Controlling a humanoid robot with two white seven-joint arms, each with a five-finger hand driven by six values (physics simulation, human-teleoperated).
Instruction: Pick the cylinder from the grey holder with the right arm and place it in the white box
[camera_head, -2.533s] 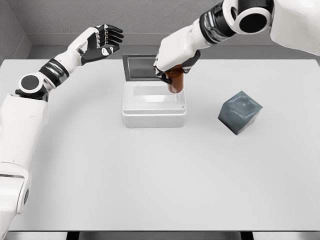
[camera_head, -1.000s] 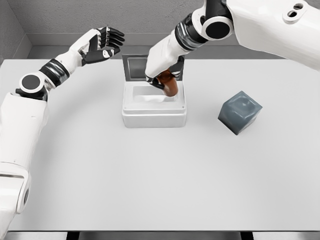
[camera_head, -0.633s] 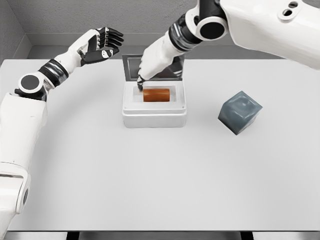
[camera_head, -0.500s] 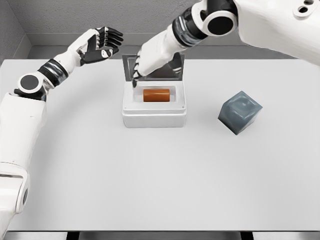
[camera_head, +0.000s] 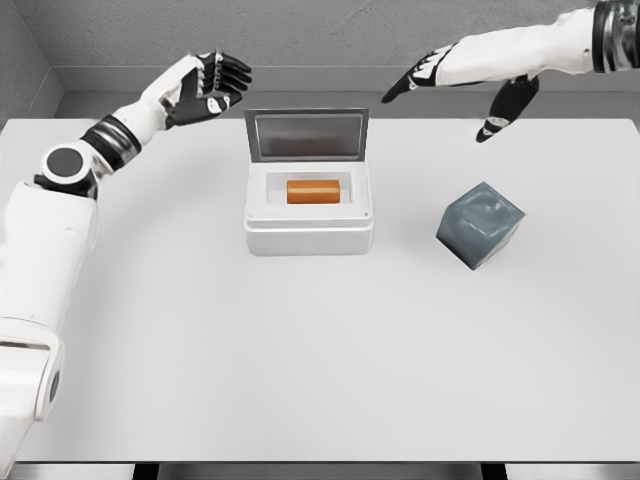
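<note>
I see the orange cylinder (camera_head: 313, 191) lying on its side inside the white box (camera_head: 309, 232), across the middle of the compartment, with the box's lid (camera_head: 305, 135) standing open behind it. Nothing touches it. By my reading the placing step is done and what remains is clearing the arm away; the next move, as I judge it, only calls for parking the right arm without sweeping low over the box or the holder.

My right hand (camera_head: 462, 80) hangs above the table's far edge, up and to the right of the box and well apart from the cylinder, fingers spread wide and holding nothing. The grey holder (camera_head: 480, 224) sits on the table (camera_head: 320, 370) to the right of the box, below that hand, tilted on a corner as far as I can tell, its top vacant.

My left hand (camera_head: 205, 85) is raised at the far left, fingers loosely fanned, holding nothing.
</note>
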